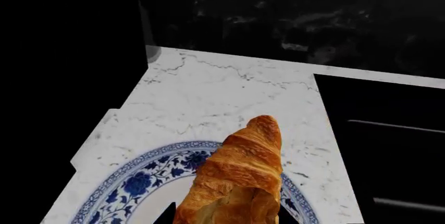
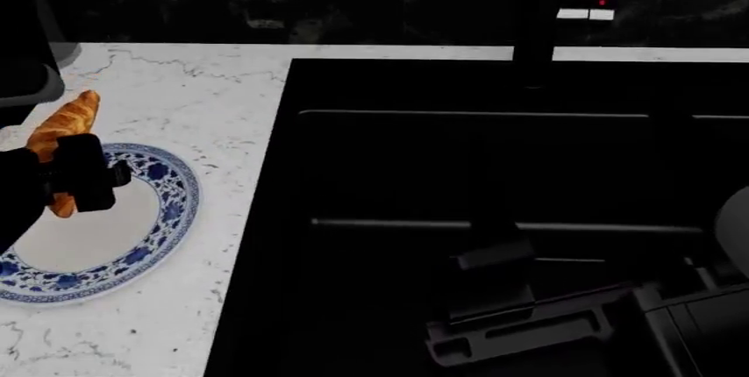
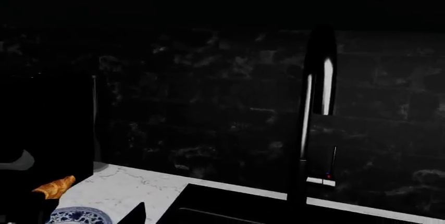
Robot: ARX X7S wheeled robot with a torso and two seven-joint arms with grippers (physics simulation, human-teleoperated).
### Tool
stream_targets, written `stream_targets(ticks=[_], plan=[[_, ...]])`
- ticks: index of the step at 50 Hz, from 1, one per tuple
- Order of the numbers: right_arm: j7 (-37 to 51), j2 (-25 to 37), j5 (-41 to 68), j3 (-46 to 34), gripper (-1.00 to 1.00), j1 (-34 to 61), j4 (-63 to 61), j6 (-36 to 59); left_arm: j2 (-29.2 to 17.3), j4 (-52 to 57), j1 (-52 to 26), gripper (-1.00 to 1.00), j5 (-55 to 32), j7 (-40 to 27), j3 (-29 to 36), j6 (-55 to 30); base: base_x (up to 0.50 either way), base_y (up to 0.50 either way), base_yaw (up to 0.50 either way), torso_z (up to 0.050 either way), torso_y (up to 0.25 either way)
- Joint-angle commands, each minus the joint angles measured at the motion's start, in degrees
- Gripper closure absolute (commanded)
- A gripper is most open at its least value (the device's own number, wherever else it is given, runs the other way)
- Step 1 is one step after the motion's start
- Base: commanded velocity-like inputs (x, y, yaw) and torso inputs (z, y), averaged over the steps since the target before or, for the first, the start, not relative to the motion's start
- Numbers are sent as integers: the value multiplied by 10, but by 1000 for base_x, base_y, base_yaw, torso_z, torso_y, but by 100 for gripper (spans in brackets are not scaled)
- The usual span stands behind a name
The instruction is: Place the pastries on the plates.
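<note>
Clamped in the left gripper [image 2: 80, 186] is a golden-brown croissant [image 2: 61, 136], whose free tip is seen pointing away from the robot in the head view. The pastry is held above the blue floral-rimmed plate [image 2: 175, 193], over the plate's far-left rim; from the left wrist view its flaky body [image 1: 240, 174] is seen covering part of the patterned rim [image 1: 139, 179]. Whether pastry and plate are touching cannot be told. The plate is laid on the white marble counter [image 2: 210, 96], just beside the dark sink [image 2: 492, 184], with a black faucet [image 2: 536, 26] standing at the sink's far edge. The right gripper [image 2: 492, 289] is seen high over the sink, well apart from the plate; whether it is open or closed cannot be told. In the right wrist view, the faucet [image 3: 316, 114] is shown against a dark backsplash [image 3: 208, 104].
</note>
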Motion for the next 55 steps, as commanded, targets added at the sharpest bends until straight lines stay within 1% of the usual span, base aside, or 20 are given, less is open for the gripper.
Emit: stream_targets(ticks=[1,11,20,34,50,51,55], plan=[[9,4,8,5,-100,-9,-4,-5,12,-44,-9,100,22,-20,8,17,0,0,0,0,0],[11,4,10,8,-100,-14,-5,-7,24,-76,-9,100,38,-4,27,27,0,0,0,0,0],[14,4,13,6,-100,-12,-4,-8,39,-129,-13,100,62,9,42,52,0,0,0,0,0],[17,9,21,11,-100,-17,-4,-11,47,-141,-4,100,67,-8,40,61,0,0,0,0,1],[19,10,22,19,-100,-28,-8,-14,53,-173,-9,100,75,3,45,73,0,0,0,0,0],[19,9,22,19,-100,-28,-8,-14,53,-173,-9,-100,76,4,46,73,0,0,0,0,0],[19,7,21,17,-100,-28,-7,-14,49,-163,-8,-100,69,1,42,67,0,0,0,0,0]])
